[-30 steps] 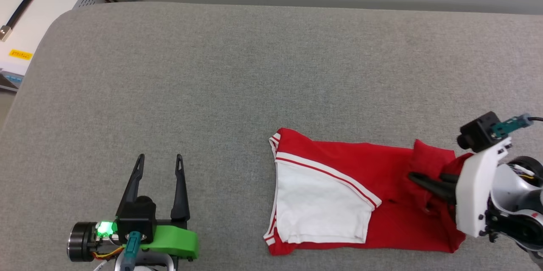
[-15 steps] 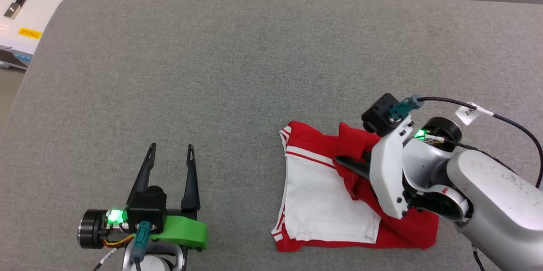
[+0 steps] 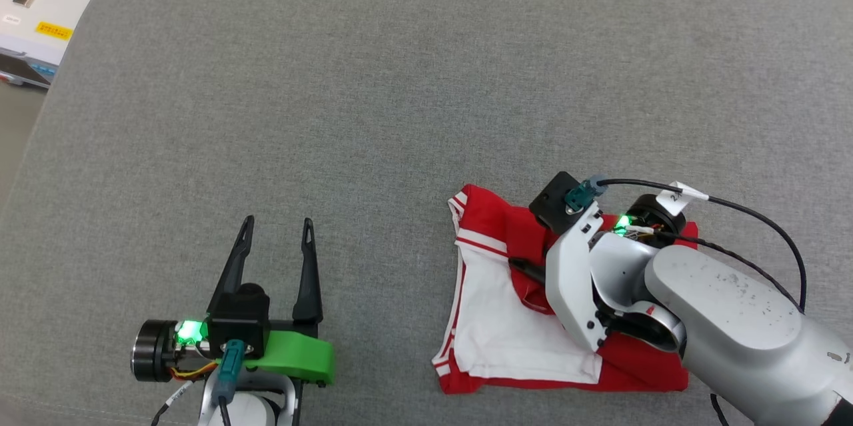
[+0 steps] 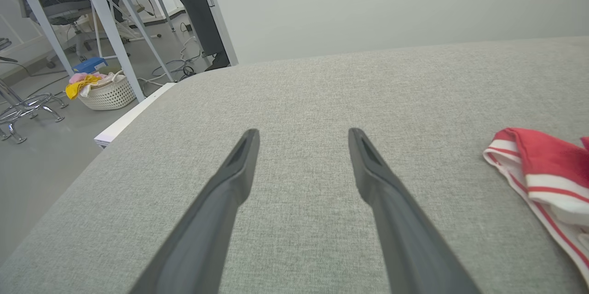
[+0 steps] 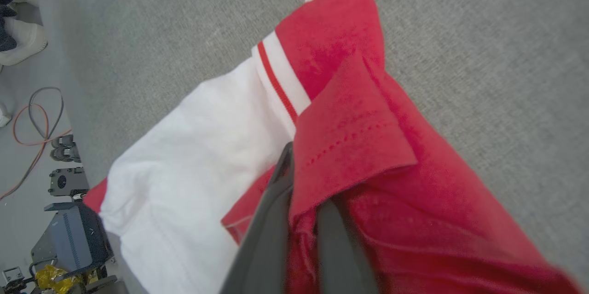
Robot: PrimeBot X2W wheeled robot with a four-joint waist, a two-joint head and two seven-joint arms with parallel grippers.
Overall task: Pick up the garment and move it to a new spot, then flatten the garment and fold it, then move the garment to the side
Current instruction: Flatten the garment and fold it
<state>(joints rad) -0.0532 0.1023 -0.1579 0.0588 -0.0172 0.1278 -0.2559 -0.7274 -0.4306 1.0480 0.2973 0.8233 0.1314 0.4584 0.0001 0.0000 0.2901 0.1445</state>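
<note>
The garment (image 3: 513,339), a red jersey with a white sleeve panel and striped trim, lies partly folded at the lower right of the grey table (image 3: 400,113). My right gripper (image 3: 523,267) is shut on a red hem fold of the garment (image 5: 354,137) and holds it over the white sleeve area. The fold drapes over one finger (image 5: 271,220) and hides its tip. My left gripper (image 3: 278,229) stands open at the lower left, well apart from the cloth, with bare table between its fingers (image 4: 230,188). The garment's striped edge (image 4: 543,170) lies to its right.
A white equipment case (image 3: 40,6) sits past the table's far left corner. Beyond the table's left edge the floor holds a basket of cloths (image 4: 103,91), metal frame legs (image 4: 110,31) and cables (image 5: 37,119).
The right gripper has carried the red hem leftward across the garment, folding the right part over the middle. The head camera has shifted a little. The left gripper stays open in place.
</note>
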